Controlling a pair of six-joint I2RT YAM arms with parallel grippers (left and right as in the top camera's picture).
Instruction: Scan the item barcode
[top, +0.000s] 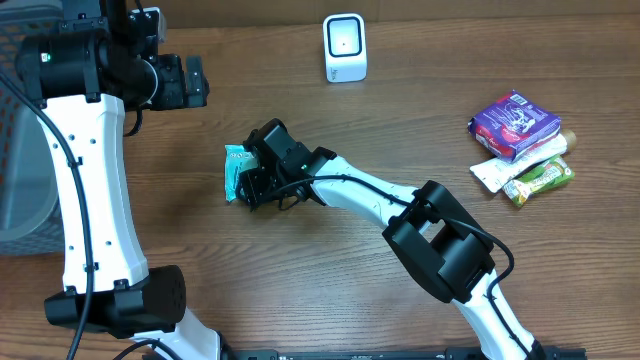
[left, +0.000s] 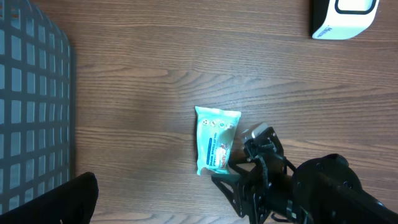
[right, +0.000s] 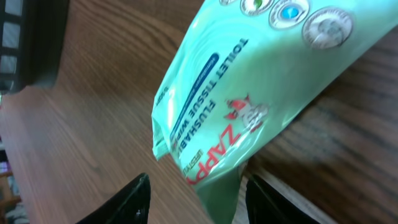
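Wipes pack, mint-green plastic, on brown wooden table
Right gripper spread astride its end, not pinching; left gripper spread wide, empty.

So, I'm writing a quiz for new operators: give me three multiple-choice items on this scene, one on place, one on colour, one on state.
1. Where does the white box-shaped barcode scanner stand? A in the grey mesh basket; B on the wooden table, apart from every packet; C on top of a purple packet.
2. What colour is the soft plastic wipes packet between the right gripper's fingers? A purple; B red; C pale teal-green.
3. How is the left gripper? A open and empty; B shut on the packet; C shut on the scanner.
Key: 1 B, it stands alone on bare wood; 2 C, the right wrist view shows teal-green film; 3 A, its jaws stand wide with nothing between.
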